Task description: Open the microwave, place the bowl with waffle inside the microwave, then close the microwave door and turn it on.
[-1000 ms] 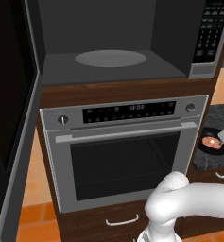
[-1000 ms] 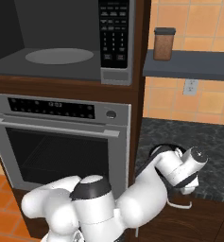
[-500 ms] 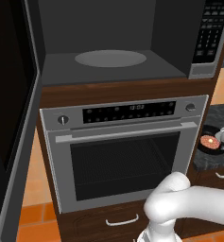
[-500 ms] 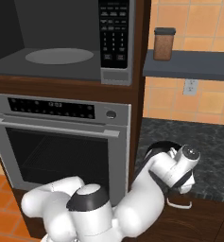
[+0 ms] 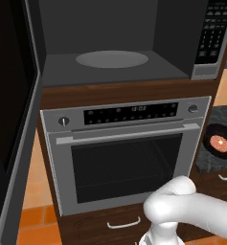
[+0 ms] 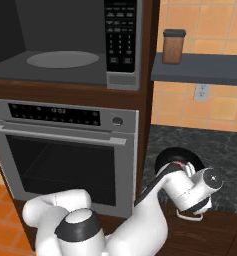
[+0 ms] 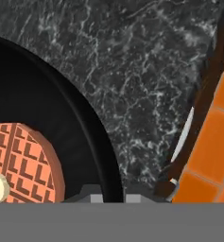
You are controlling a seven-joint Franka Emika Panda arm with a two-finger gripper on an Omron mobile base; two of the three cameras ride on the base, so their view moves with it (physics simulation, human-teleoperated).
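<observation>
The microwave [image 5: 115, 72] stands open, its grey cavity and round turntable [image 5: 112, 59] bare. The microwave door [image 5: 12, 100] is swung out to the left. The glossy black bowl [image 7: 61, 108] sits on the dark speckled counter to the right of the oven, with the waffle [image 7: 23, 160] lying in it. My gripper [image 7: 112, 194] straddles the bowl's near rim, one tip inside and one outside, shut on it. In the base views the bowl [image 5: 219, 139] [image 6: 176, 156] lies low on the right, half covered by my hand in the right one.
A silver oven [image 5: 124, 153] with a bar handle sits under the microwave. The keypad [image 6: 121, 37] is right of the cavity. A brown jar [image 6: 173, 46] stands on a shelf above the counter [image 6: 215, 150]. Wooden drawers run below the counter's edge.
The jaws have gone from wide open to closed on the bowl's rim. The hand has settled slightly lower over the bowl. The bowl has shifted slightly.
</observation>
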